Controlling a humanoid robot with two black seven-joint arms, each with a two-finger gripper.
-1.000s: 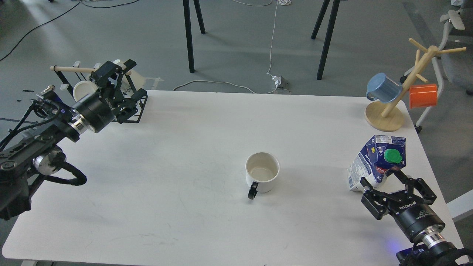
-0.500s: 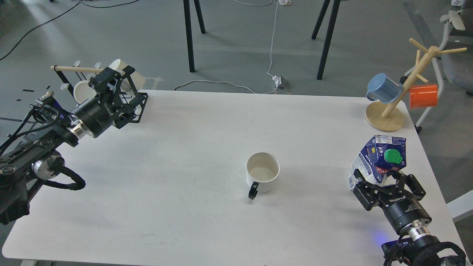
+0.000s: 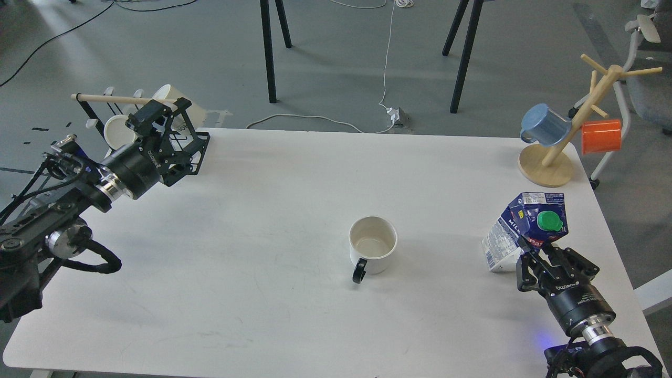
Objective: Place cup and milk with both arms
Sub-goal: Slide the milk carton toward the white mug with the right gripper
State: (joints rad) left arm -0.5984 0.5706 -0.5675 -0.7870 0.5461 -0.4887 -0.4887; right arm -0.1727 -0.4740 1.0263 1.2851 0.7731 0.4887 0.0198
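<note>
A white cup [image 3: 373, 243] with a black handle stands upright in the middle of the white table [image 3: 273, 199], its handle towards me. A blue and white milk carton [image 3: 512, 231] with a green cap stands upright near the right edge. My right gripper [image 3: 546, 258] sits at the carton's near side with its fingers closed in on the lower part of the carton. My left gripper [image 3: 156, 116] is far from both, at the back left corner against a black rack. Its dark fingers blend with the rack, so its opening does not show.
A black wire rack [image 3: 184, 147] with white cups [image 3: 118, 131] and a wooden rod stands at the back left corner. A wooden mug tree [image 3: 546, 165] with a blue mug [image 3: 546, 125] and an orange mug [image 3: 601, 136] stands at the back right.
My right gripper moved forward and narrowed from wide open onto the carton. The carton shifted left and turned a little. My left gripper dropped slightly and drew back by the rack.
</note>
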